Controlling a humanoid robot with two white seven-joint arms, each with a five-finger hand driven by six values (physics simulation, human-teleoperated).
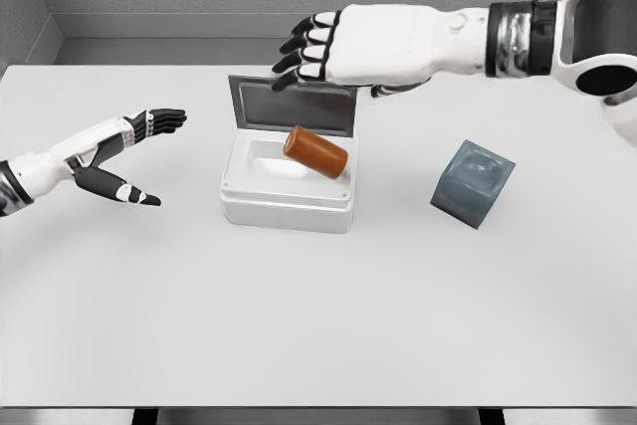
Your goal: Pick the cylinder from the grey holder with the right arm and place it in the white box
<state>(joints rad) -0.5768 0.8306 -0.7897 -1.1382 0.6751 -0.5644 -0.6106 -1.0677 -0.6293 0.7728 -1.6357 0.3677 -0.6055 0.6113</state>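
White tabletop (pixel 318 325) with an open white box (pixel 287 201) at centre and a grey holder (pixel 473 184) to its right.

Right hand (pixel 328 47) hovers above the box lid, fingers loosely curled, holding nothing; left hand (pixel 124 151) rests open at left. An orange-brown cylinder (pixel 316 151) lies tilted inside the box.

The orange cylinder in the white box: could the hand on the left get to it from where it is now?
Probably yes. The left hand is open beside the white box, with only bare table between them. The orange cylinder lies tilted in the box, uncovered, the lid standing open behind. The right hand hovers above, slightly crowding that space.
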